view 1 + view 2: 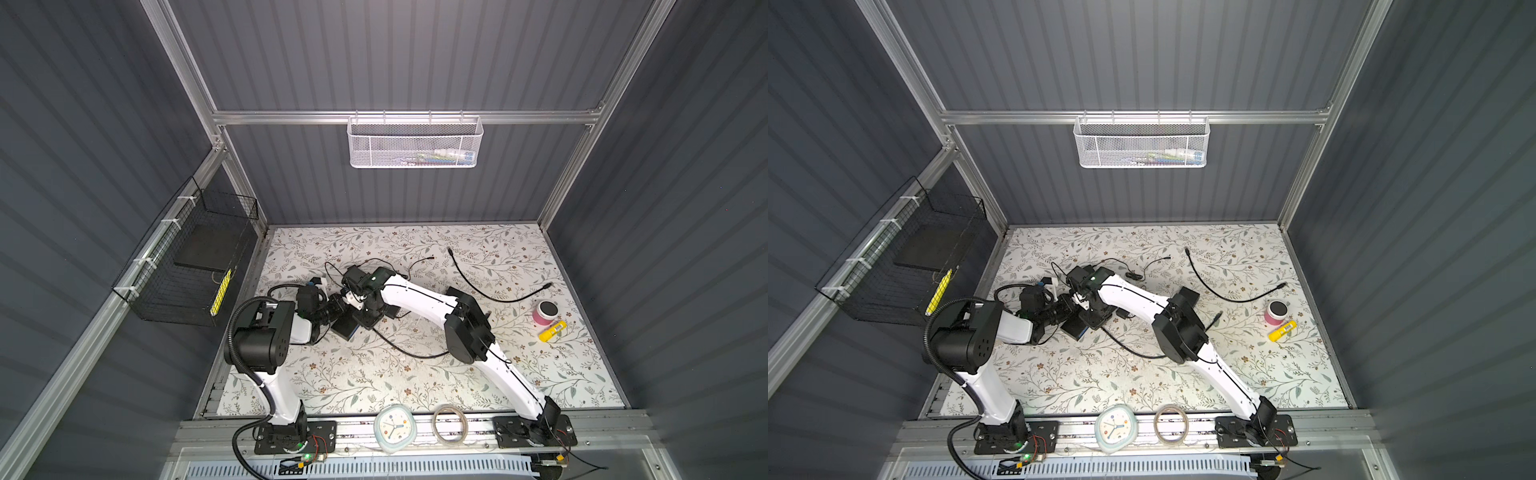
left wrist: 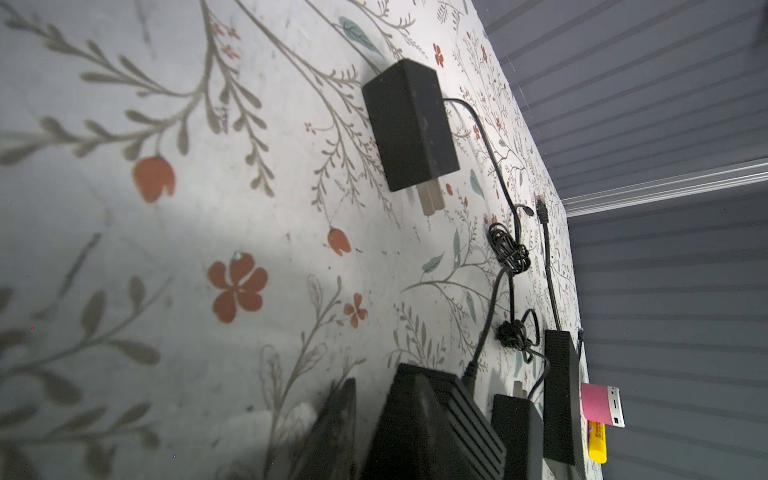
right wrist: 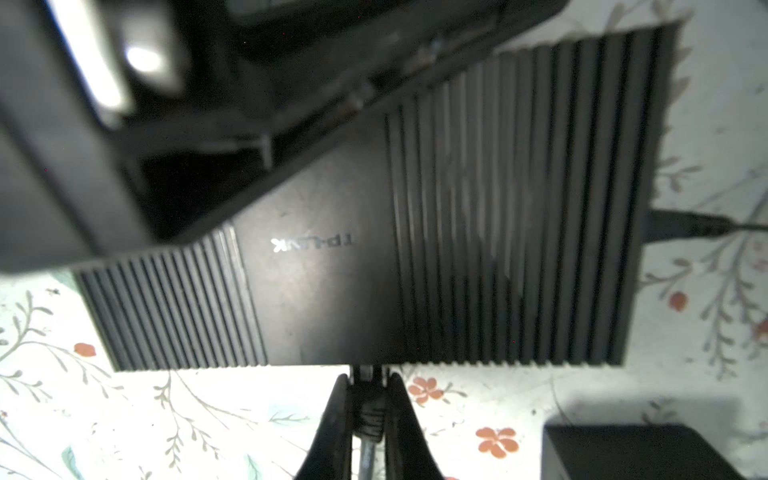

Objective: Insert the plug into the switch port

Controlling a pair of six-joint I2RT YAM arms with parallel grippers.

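**Operator:** Largest first. What carries everything?

**Cataloguer:** Item one, floral surface [image 1: 415,374]. Item two, switch [image 3: 457,228]: flat, black, ribbed. It lies in the surface's left half, about midway between the far and near edges.

**Operator:** The tools?

**Cataloguer:** Item three, left gripper [image 1: 338,311]: over one corner of the switch. Whether you have it clamped there, I cannot tell. Item four, right gripper [image 3: 368,378]: pinched tight on the plug [image 3: 369,411], whose tip touches the switch's long edge. Item five, switch port: on that edge face, not itself visible.

**Operator:** How do I seat it well?

**Cataloguer:** My judgement: hold the plug square to the edge and level with the surface, and push straight along its own axis. Brace the switch with your left arm so it cannot slide. If the plug binds, ease off and realign rather than force it.

**Operator:** Which view do I trust?

**Cataloguer:** Only the right wrist view shows the tip against the edge; both top views hide it under the arms. The left wrist view, low along the surface, shows a cable [image 2: 482,340] entering the switch's short end, but not the plug.
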